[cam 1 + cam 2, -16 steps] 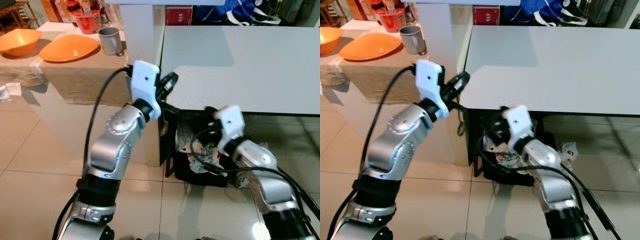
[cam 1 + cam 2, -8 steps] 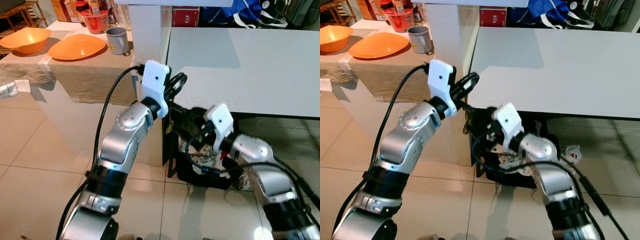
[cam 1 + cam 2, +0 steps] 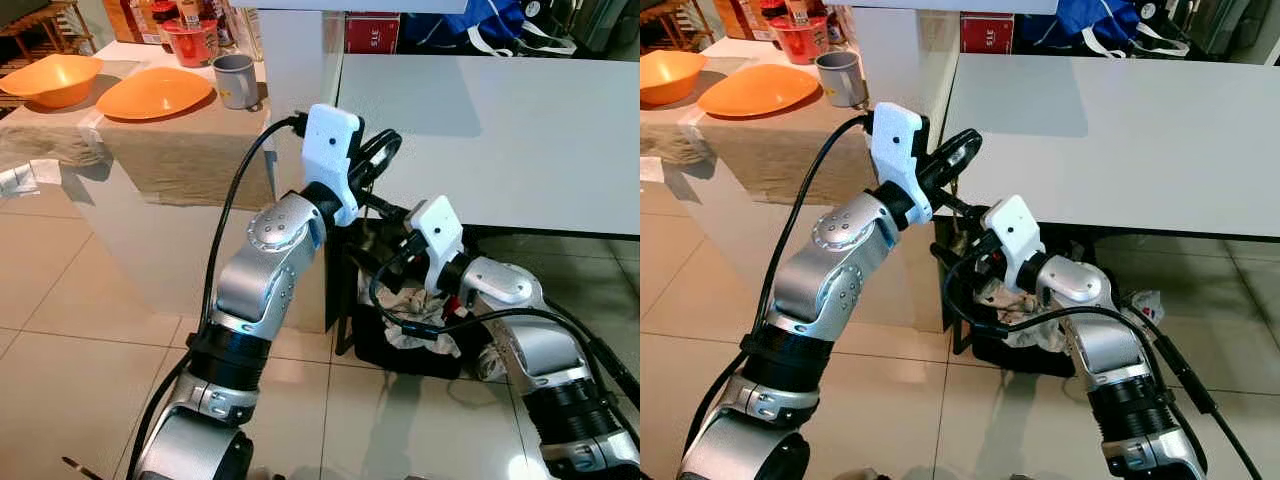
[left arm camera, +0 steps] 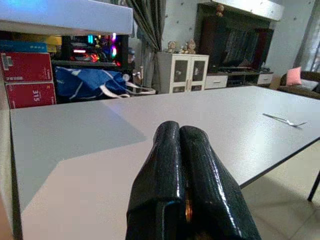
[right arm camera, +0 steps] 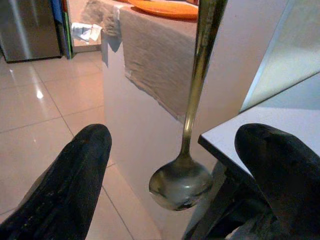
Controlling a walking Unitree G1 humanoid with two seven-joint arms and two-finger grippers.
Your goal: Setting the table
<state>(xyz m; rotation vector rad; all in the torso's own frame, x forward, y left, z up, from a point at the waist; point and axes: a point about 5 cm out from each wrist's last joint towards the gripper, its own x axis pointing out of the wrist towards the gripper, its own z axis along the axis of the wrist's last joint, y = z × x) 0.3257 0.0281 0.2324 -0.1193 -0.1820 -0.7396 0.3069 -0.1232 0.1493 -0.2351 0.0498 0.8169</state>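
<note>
Metal spoon (image 5: 182, 185) is pinched by its handle in the left tool (image 4: 179, 131), whose fingers are pressed together on it, and it is hung bowl-down off the near corner of the white bench (image 3: 500, 130). A glint of metal is seen between the fingers in the left wrist view. The right tool (image 5: 172, 145) is held spread wide just below, with the spoon bowl between its two fingers (image 5: 75, 170) and touched by neither.

Likely a handover, not yet done. Risks:
- If the left pinch is released before the right tool is closed, the spoon is dropped toward the floor or into the black bin (image 3: 400, 340) of rubbish under the bench.
- Both the lower handle and the rounded bowl are offered to the right tool, but a slip or twist can be expected if the bowl is clamped.
- The bench edge is close and may be struck by the spoon or the right arm on lifting.

Orange plate (image 3: 155, 92), orange bowl (image 3: 40, 78) and grey mug (image 3: 235, 80) are left on the cloth-covered side bench, close together. A fork (image 4: 285, 120) is laid far across the white bench.
</note>
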